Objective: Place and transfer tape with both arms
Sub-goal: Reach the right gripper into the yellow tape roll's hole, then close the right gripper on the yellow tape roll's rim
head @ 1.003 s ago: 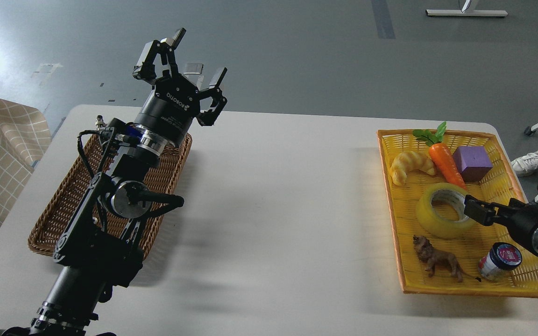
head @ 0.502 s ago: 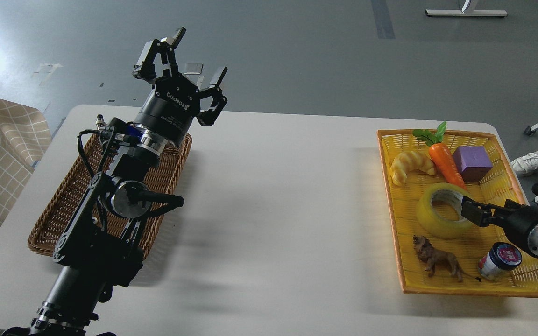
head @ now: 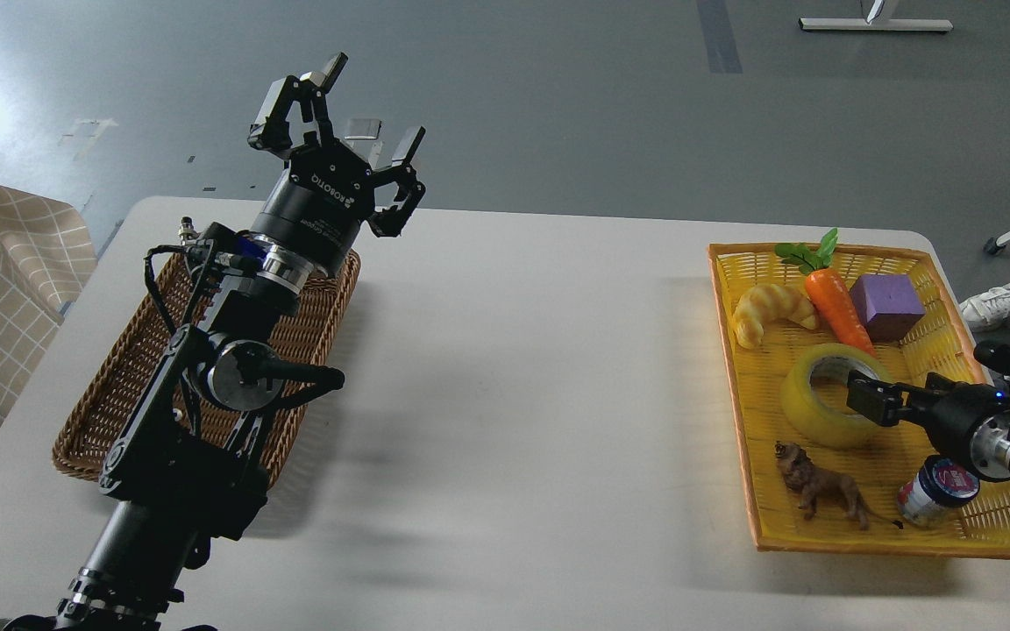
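1. Left gripper (head: 336, 109): fingers spread, empty, raised over the wicker basket (head: 119, 394), well apart from the tape.
2. Tape (head: 825, 394): lies flat in yellow tray (head: 821, 526), hole axis vertical.
3. Right gripper (head: 873, 399): far nearer, tip over the roll's right rim; finger state unclear.

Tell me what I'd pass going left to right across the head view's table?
Brown wicker basket → left end effector, fingers spread → bare white table → yellow woven tray holding the yellow tape roll → small dark-lidded jar.
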### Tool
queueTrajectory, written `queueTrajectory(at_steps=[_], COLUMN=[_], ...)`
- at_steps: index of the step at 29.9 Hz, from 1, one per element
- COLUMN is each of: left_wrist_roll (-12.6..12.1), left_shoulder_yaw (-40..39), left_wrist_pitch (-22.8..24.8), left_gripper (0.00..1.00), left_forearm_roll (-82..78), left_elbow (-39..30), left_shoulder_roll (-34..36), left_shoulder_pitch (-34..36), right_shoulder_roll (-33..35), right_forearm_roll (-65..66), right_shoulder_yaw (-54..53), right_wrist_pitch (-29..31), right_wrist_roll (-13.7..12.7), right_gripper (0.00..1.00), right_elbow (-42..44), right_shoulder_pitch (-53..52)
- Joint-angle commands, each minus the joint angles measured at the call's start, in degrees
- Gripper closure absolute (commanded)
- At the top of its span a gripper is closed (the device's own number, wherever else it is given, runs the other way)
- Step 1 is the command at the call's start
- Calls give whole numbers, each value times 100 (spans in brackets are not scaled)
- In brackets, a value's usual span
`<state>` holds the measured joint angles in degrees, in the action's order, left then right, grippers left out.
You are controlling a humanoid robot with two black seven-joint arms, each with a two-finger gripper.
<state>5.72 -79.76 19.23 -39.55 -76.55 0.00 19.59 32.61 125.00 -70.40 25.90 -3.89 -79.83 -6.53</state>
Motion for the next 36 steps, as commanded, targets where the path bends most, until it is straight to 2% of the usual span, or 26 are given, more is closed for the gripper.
queueTrajectory(at_steps=[1, 5, 12, 15, 36], left_wrist_roll=[0, 0, 0, 0, 0], left_shoulder_yaw=[4, 4, 4, -4, -4], left_wrist_pitch=[28, 54, 54, 54, 63], left_gripper=[2, 2, 2, 2, 2], left_forearm_roll=[8, 8, 8, 8, 52], left_elbow=[18, 44, 44, 44, 53], left_shoulder_roll=[0, 0, 0, 0, 18], left_shoulder_pitch=[1, 19, 19, 19, 19], right_shoulder_roll=[-9, -18, -27, -62, -308], right_forearm_roll=[0, 0, 0, 0, 0], right_shoulder_yaw=[123, 123, 106, 114, 132], right_wrist_pitch=[-6, -6, -41, -33, -33], right_wrist_roll=[-85, -199, -436, -454, -586], right_gripper=[7, 7, 17, 21, 21], right_elbow=[-6, -6, -6, -15, -23], right_shoulder_pitch=[-50, -50, -67, -76, -23])
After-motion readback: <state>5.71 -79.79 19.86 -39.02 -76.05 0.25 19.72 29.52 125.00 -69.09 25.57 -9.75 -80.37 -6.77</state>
